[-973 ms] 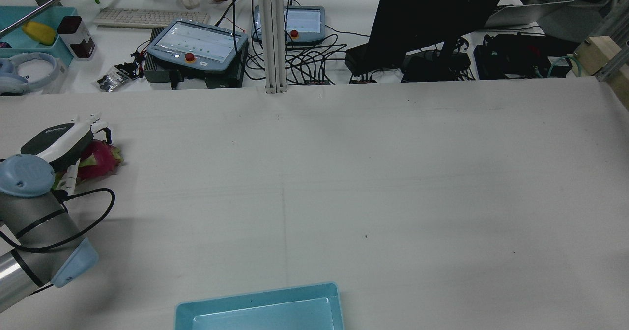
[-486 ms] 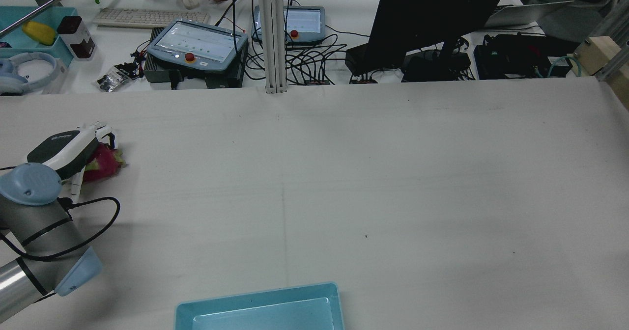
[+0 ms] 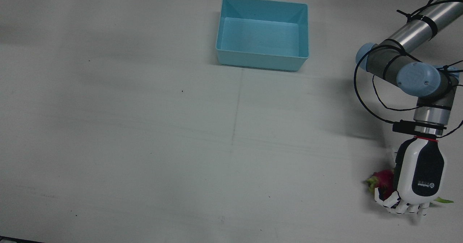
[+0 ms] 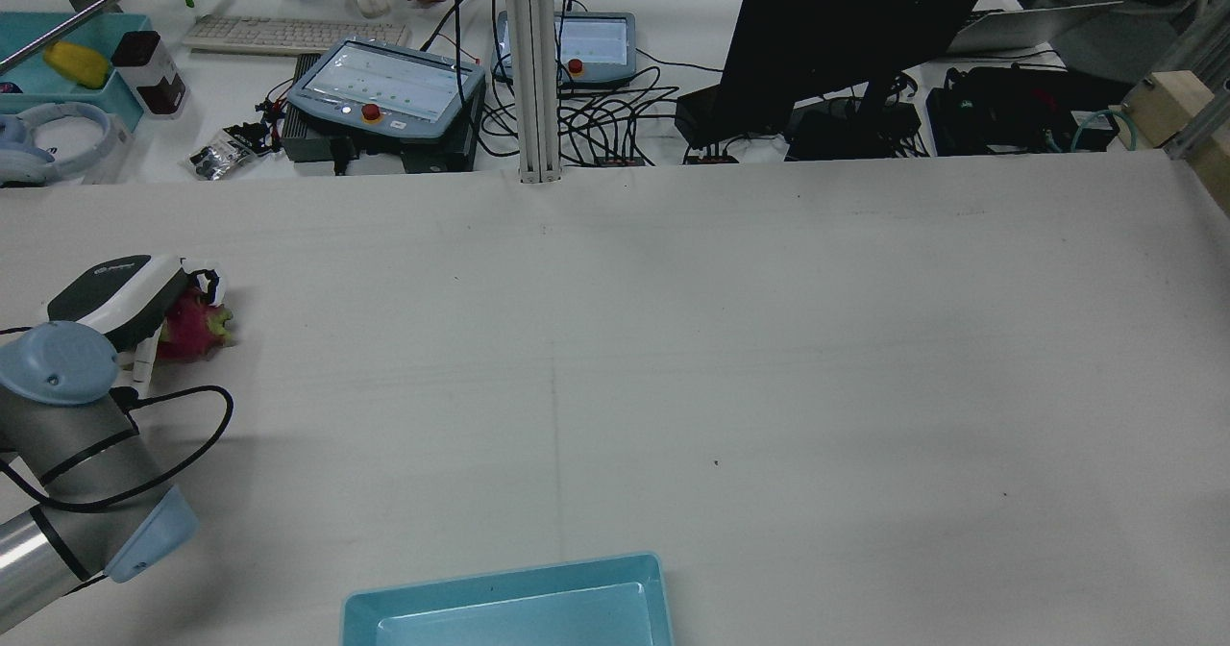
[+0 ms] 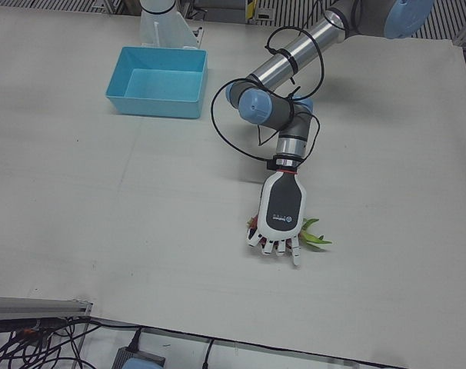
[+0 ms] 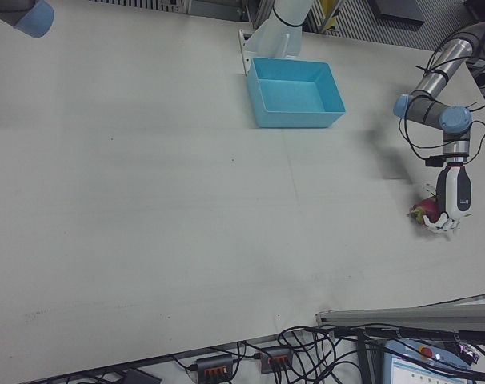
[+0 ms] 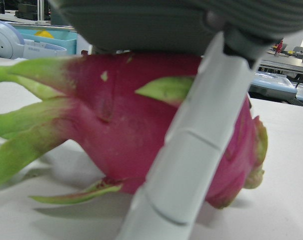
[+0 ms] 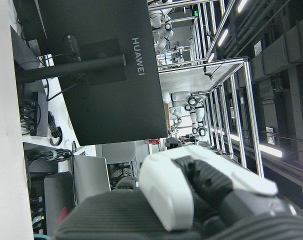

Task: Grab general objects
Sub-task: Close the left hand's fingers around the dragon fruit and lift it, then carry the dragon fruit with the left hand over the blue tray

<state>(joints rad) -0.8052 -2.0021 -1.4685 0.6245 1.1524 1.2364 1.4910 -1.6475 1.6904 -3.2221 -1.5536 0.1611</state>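
A pink dragon fruit (image 3: 382,180) with green leaf tips lies on the white table near its edge, in front of the left arm. My left hand (image 3: 419,174) lies palm down on top of it, fingers curled over its far side. In the left hand view a white finger (image 7: 191,150) wraps across the fruit (image 7: 111,135), which rests on the table. The rear view shows the hand (image 4: 120,295) covering the fruit (image 4: 197,324). My right hand (image 8: 191,200) shows only in its own view, raised and facing a monitor; its fingers are not readable.
A light blue bin (image 3: 260,60) stands at the robot's side of the table, in the middle. Beyond the table's far edge stand teach pendants (image 4: 384,98), cables and a black monitor (image 4: 826,40). The left arm's elbow (image 3: 416,78) hangs above the table.
My left hand has sunk lower onto the dragon fruit and its fingers have curled in around it. The fruit has shifted slightly under the hand.
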